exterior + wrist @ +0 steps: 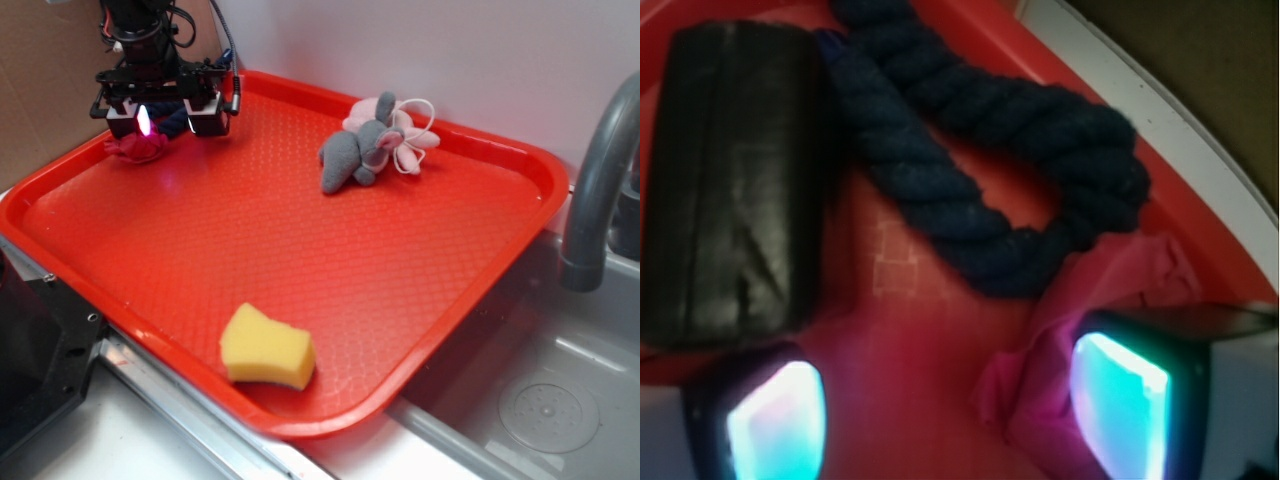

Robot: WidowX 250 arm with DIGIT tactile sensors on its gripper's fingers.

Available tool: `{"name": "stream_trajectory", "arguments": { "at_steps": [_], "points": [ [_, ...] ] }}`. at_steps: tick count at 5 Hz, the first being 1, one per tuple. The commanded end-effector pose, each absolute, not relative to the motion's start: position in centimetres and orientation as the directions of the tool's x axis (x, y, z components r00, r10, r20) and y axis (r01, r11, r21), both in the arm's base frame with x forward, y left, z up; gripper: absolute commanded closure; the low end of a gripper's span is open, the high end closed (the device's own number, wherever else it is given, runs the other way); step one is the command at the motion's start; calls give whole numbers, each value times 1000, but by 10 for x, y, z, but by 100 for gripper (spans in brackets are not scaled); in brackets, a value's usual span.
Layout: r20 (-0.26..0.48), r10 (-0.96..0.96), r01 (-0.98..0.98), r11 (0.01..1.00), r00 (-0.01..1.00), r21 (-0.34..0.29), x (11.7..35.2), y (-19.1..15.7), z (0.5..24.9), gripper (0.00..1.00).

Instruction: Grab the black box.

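Observation:
In the wrist view the black box (730, 180) lies flat on the red tray (910, 330), at the upper left, just ahead of my left finger (775, 425). My gripper (945, 405) is open; between its fingers are bare tray and the edge of a pink-red knot (1090, 290), which touches the right finger (1120, 400). A dark blue rope (970, 170) curls beside the box. In the exterior view my gripper (165, 118) hangs low over the tray's far left corner and hides the box; the red knot (138, 148) and part of the rope show under it.
A grey and pink plush mouse (375, 145) lies at the back of the tray (330, 425). A yellow sponge (266, 348) sits near its front rim. A grey faucet (600, 180) and sink (545, 405) stand to the right. Brown cardboard (45, 80) rises behind the gripper.

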State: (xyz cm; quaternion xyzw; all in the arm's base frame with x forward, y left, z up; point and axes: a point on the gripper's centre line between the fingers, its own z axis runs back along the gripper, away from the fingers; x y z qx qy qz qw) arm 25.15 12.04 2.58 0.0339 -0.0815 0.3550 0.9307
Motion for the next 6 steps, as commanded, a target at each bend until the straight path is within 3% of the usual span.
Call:
{"name": "stream_trajectory", "arguments": {
  "at_steps": [1, 3, 5, 6],
  "points": [
    [206, 568, -570, 820, 797, -54, 248, 98, 58, 0],
    [285, 578, -564, 814, 765, -138, 245, 99, 104, 0],
    [329, 620, -608, 779, 712, -153, 267, 108, 101, 0],
    [351, 620, -624, 773, 702, -117, 284, 117, 87, 0]
  ]
}}
